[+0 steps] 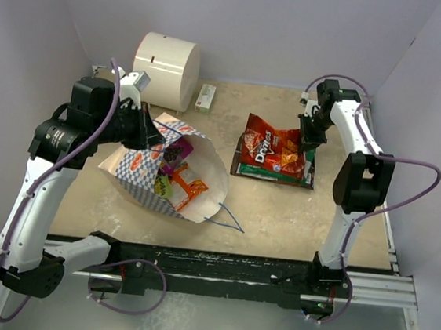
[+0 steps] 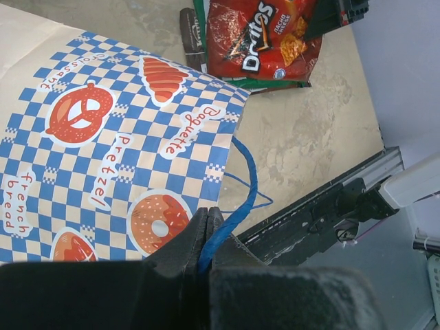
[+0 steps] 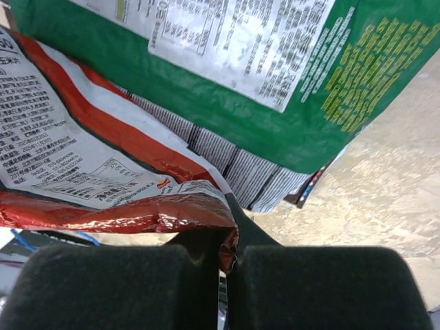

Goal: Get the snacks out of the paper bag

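Observation:
The blue-and-white checkered paper bag lies on its side at the left, mouth open to the right. Purple, orange and green packets show in its mouth. My left gripper is shut on the bag's blue cord handle, seen pinched between the fingers in the left wrist view. My right gripper is shut on the edge of the red-orange Doritos packet, which lies on a stack with a green packet and a dark striped one. The pinch shows in the right wrist view.
A big cream cylinder stands at the back left, with a small box beside it. The bag's other handle trails on the table. A black rail runs along the near edge. Walls close in on three sides.

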Motion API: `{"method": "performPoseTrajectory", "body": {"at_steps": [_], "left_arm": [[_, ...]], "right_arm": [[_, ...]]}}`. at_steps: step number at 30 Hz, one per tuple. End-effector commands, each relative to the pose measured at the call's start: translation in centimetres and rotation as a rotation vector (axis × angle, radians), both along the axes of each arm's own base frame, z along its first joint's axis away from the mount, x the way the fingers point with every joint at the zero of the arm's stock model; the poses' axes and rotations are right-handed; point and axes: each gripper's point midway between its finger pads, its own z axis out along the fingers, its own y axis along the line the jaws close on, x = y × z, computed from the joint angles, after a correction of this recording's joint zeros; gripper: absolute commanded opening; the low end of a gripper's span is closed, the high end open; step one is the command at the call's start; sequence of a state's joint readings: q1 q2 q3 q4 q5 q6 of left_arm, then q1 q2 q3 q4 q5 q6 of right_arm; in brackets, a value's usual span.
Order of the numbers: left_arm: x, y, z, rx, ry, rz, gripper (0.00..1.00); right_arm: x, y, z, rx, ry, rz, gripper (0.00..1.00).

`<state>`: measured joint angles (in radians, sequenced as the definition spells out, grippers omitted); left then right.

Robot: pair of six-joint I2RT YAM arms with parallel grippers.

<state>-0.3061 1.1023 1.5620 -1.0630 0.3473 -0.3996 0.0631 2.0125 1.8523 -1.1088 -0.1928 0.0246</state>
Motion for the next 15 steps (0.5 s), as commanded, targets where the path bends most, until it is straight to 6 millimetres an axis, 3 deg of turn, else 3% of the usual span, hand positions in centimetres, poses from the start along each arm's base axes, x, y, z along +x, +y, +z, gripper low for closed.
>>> {"method": "performPoseTrajectory", "body": {"at_steps": [1,5,9,15], "left_arm": [[0.3,-0.2,1.8,-0.009,-0.071,-0.022,0.00],[0.3,0.1,1.7,0.005,-0.071,-0.011,0.00],[0.4,0.2,1.5,0.013,-0.067,-0.003,0.00],[0.6,0.0,1.6,0.011,-0.066,-0.009,0.00]], "right_arm": [[1.2,-1.2,0.4,-0.069,-0.029,0.028,0.05],[1.4,-2.0,0.0,-0.113,-0.027,0.021,0.15],[2.4,-3.2,1.0,-0.183,-0.084,-0.004,0.38],[3.7,-5.0,2.4,-0.282,-0.146,-0.050,0.55]]}}
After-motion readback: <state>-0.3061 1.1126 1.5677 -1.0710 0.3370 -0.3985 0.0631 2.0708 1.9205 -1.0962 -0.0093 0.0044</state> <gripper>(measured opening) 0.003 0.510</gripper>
